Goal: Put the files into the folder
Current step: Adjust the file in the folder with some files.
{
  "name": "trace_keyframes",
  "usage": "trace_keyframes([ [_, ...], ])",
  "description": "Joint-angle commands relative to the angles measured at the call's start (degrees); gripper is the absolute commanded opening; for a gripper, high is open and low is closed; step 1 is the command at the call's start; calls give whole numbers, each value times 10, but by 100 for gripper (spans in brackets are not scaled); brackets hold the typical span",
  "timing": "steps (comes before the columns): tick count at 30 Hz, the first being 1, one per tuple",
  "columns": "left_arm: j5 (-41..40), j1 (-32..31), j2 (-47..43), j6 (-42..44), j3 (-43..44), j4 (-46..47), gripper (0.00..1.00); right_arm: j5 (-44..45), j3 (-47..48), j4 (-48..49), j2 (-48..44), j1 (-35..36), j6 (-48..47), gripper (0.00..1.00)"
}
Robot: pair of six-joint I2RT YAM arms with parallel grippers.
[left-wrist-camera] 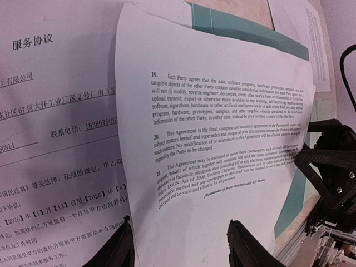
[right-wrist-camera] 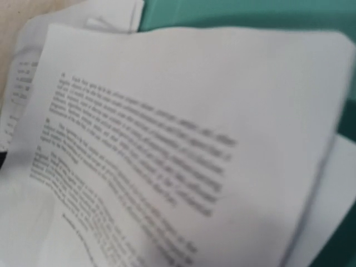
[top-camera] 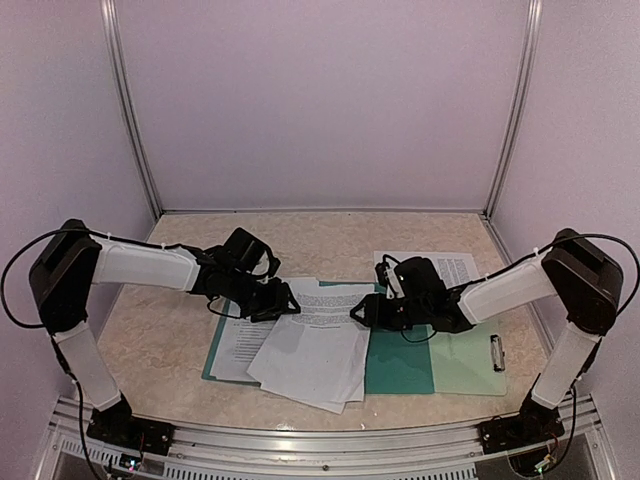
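Several white printed files (top-camera: 318, 345) lie fanned out over the dark teal folder (top-camera: 400, 368) in the middle of the table. My left gripper (top-camera: 285, 300) hovers at their far left edge. In the left wrist view it (left-wrist-camera: 181, 247) stands open over an English-text sheet (left-wrist-camera: 211, 128), its fingertips (left-wrist-camera: 250, 247) apart with nothing held. A Chinese-text sheet (left-wrist-camera: 55, 111) lies beside it. My right gripper (top-camera: 360, 310) is at the sheets' far right edge, facing the left one. In the right wrist view a blurred sheet (right-wrist-camera: 183, 139) fills the frame and hides the fingers, with the folder (right-wrist-camera: 250, 14) showing behind.
A pale mint clipboard (top-camera: 470, 365) with a metal clip (top-camera: 497, 352) lies to the right, partly under the folder. One more printed sheet (top-camera: 445, 268) lies behind the right gripper. White walls close in the table at the back and both sides.
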Motion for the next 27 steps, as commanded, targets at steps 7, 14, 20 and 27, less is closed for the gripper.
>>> trace_keyframes([
  [7,-9,13,32,24,25,-40,54,16,15,-19,7,-4,-19,48],
  [14,-11,6,-9,1,-24,-44,55,24,3,-13,1,-6,-12,27],
  [20,-14,0,-46,-8,-49,-66,55,28,9,-26,-8,-17,-23,18],
  [27,-21,-15,-83,-35,-79,-87,55,23,14,-39,-13,-26,-32,24],
])
